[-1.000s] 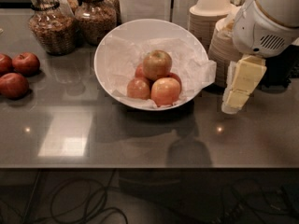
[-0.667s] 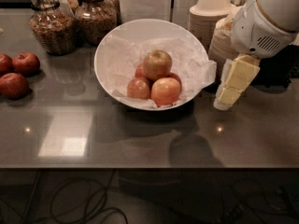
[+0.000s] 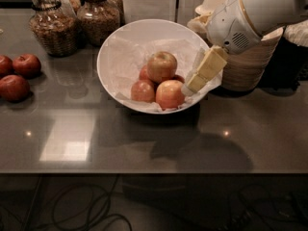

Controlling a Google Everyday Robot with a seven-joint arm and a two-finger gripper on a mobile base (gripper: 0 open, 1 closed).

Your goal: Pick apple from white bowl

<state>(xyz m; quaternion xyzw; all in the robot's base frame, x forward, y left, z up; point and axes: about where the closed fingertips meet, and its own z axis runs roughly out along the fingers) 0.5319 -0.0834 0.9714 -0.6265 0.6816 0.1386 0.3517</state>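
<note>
The white bowl (image 3: 120,42), wide and lined with crinkled white paper, stands at the middle of the grey table. Several apples are piled in it. The apple (image 3: 162,65), palest and yellow-green with a red blush, lies on top of the pile. Redder apples lie in front of it at the left (image 3: 143,91) and right (image 3: 170,94). My gripper (image 3: 192,85), cream-coloured, hangs tilted over the bowl's right rim. Its tip is just right of the front right apple and apart from the top apple. It holds nothing that I can see.
Three dark red apples (image 3: 18,76) lie on the table at the far left. Two glass jars (image 3: 50,30) stand behind the bowl at the left. Stacked beige paper bowls (image 3: 248,64) stand right of the bowl, behind my arm. The table's front edge (image 3: 144,170) is near.
My gripper has moved left from beside the bowl to over its right rim, close to the front right apple. The apples and bowl have not moved.
</note>
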